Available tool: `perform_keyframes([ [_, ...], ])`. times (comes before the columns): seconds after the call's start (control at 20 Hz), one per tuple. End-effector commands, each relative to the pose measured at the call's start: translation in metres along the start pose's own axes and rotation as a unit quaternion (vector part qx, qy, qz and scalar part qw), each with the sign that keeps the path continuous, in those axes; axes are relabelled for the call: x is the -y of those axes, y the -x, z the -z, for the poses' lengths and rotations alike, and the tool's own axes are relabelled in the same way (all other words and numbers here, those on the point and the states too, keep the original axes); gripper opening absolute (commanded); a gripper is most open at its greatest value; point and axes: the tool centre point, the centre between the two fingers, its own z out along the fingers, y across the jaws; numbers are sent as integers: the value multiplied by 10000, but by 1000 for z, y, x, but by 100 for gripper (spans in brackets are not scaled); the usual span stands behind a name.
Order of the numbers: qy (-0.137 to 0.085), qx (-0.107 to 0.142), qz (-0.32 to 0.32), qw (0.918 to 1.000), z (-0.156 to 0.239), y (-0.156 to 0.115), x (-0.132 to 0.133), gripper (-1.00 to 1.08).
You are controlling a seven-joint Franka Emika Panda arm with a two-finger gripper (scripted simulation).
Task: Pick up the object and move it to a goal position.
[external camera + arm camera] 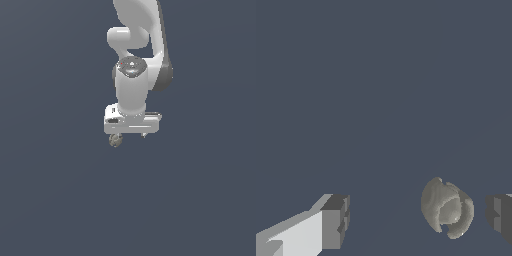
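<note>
A: Entry, single Panda arm point(135, 60). Pose?

B: Reaches straight down from the top of the exterior view, white wrist housing vertical, gripper point(131, 135) at its lower end over a plain dark blue-grey floor point(55, 200)

A: Gripper condition?

B: Spread wide. Wrist view shows the gripper point(416, 220) with two dark fingertips point(336, 220) well apart and nothing pinched between them

A: Object location?

B: The object point(115, 140), a small roundish lump, mottled grey and tan, sits just under the gripper body toward the exterior view's left end. In the wrist view the object point(447, 207) lies inside the gap, off-centre: near one fingertip, a sliver of floor visible between them, and well apart from the other

A: Contact?

B: None seen with either finger. Cannot tell from these views whether the lump rests on the floor
</note>
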Motion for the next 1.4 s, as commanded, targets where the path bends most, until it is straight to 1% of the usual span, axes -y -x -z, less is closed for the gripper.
perform_keyframes([
  [0.0,0,0,0,10000,0,0,0,100],
  [0.15,22,9,-16,10000,1,1,-3,100],
  [0.45,117,49,-102,9999,7,6,-18,100],
  [0.85,111,47,-127,9998,5,7,-18,100],
  [1.1,92,41,-390,9992,-8,14,-26,100],
  [1.35,67,28,-883,9961,-30,28,-39,100],
])
